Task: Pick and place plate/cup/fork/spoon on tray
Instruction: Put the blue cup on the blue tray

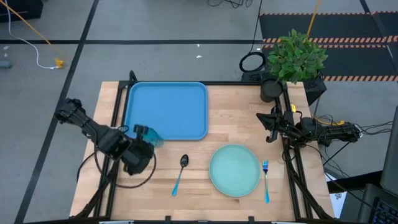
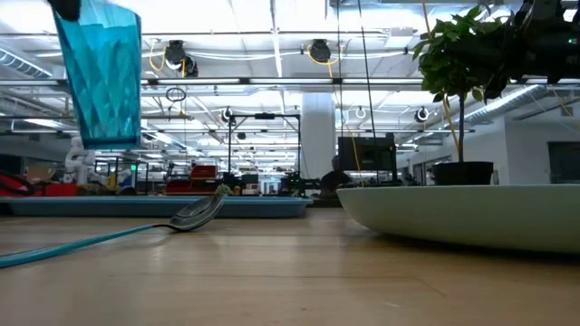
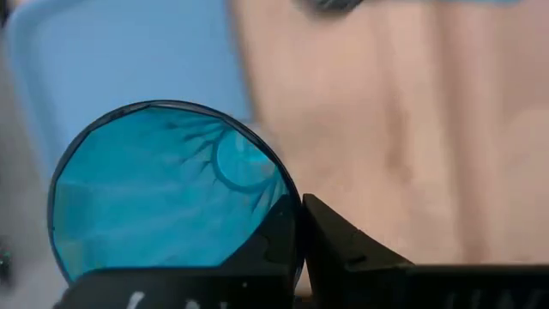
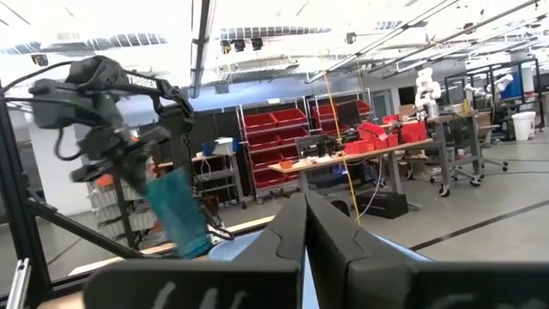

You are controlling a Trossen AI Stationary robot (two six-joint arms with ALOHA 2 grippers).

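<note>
My left gripper is shut on the teal cup, held in the air over the near edge of the blue tray. The low view shows the cup well above the tabletop. The spoon lies flat on the table near the tray. The mint plate rests flat to its right. The blue-handled fork lies flat by the plate's right rim. My right gripper is shut and empty at the table's right edge, above the table. My left gripper holds the cup by its wall at the rim, one finger inside the cup and one outside. The fingers come from above, along the cup's side. The cup hangs nearly upright, mouth up, lifted clear of table and tray.
A potted plant in a dark pot stands at the table's far right corner. Bare wood lies between the tray and my right arm. Black frame rails run along the table's sides.
</note>
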